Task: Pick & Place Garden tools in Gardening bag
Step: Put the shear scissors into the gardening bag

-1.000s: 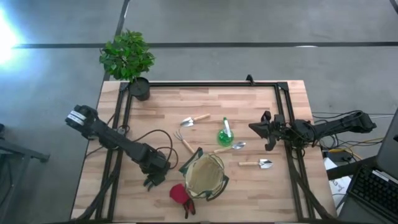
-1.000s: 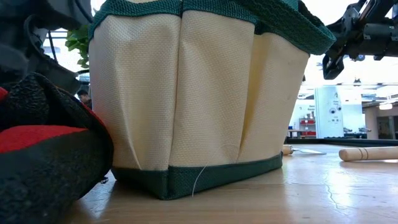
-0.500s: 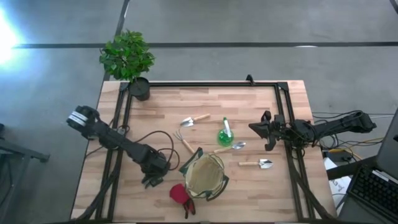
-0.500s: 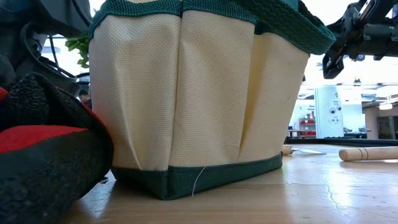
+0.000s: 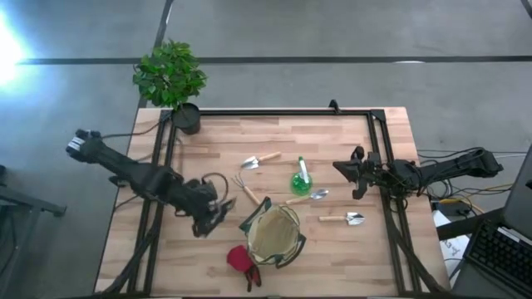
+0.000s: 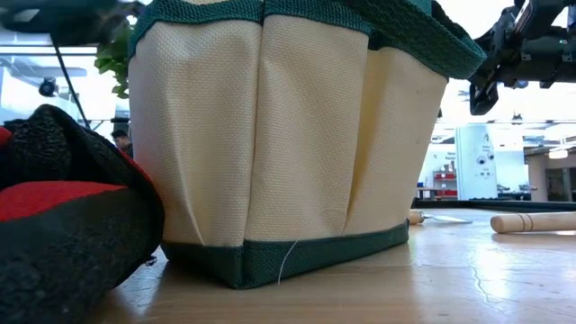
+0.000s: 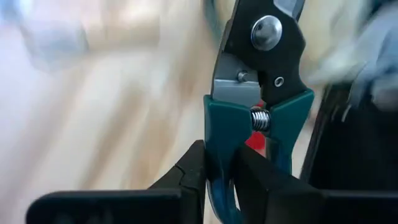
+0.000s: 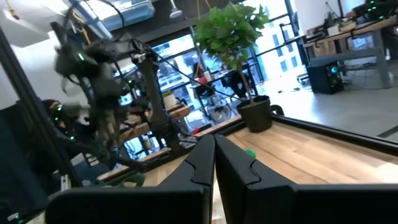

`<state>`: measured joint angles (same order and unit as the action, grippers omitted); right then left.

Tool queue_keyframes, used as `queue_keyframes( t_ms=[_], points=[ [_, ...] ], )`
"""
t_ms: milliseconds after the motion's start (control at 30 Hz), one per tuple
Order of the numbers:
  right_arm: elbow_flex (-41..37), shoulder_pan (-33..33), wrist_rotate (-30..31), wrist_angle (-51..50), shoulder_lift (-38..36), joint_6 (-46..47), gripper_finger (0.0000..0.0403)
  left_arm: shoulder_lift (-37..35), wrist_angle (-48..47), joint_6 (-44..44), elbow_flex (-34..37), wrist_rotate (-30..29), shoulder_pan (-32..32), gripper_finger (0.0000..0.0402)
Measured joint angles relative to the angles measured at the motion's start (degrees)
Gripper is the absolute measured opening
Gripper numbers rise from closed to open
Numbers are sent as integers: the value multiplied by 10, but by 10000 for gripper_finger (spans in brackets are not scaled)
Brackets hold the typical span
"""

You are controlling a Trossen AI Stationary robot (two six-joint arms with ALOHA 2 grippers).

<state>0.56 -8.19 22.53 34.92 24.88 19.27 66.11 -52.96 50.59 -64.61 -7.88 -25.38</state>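
My left gripper hovers left of the gardening bag, shut on pruning shears with teal handles. The tan, green-trimmed bag stands upright on its base near the table's front. A red glove lies against the bag's near left side. A rake and three trowels lie flat and a green spray bottle stands upright beyond and right of the bag. My right gripper waits shut at the right rail. My left gripper pinches one teal handle of the shears between its two fingers, just behind the spring. The second handle lies outside one finger. The shears run along the fingers, blades pointing away from the gripper, lifted clear of the table.
A leafy potted plant stands at the table's far left corner. Dark rails frame the wooden table. A black cable loops beside my left gripper. Bare wood lies at the near right.
My left gripper has risen from the table beside the bag, carrying the shears up with it, and has tipped and rolled on the way. Its arm has risen to the low view's upper left edge. My right gripper has kept still.
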Motion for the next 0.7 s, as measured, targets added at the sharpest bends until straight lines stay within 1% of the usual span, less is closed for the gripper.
queue_keyframes(
  t_ms=[67,133,233,300,467,700],
  points=[
    [0,0,2,0,0,0,8,-3,15,-29,-30,-59,4,56],
    [0,0,2,0,0,0,8,5,42,-65,-53,-82,9,56],
    [0,0,2,0,0,0,8,32,82,-106,-79,-70,23,56],
    [0,0,2,0,0,0,8,59,90,-120,-100,-47,34,56],
    [0,0,1,0,0,1,8,135,86,-144,-151,-13,52,56],
    [0,0,1,0,0,2,8,227,68,-177,-217,23,60,56]
  ],
)
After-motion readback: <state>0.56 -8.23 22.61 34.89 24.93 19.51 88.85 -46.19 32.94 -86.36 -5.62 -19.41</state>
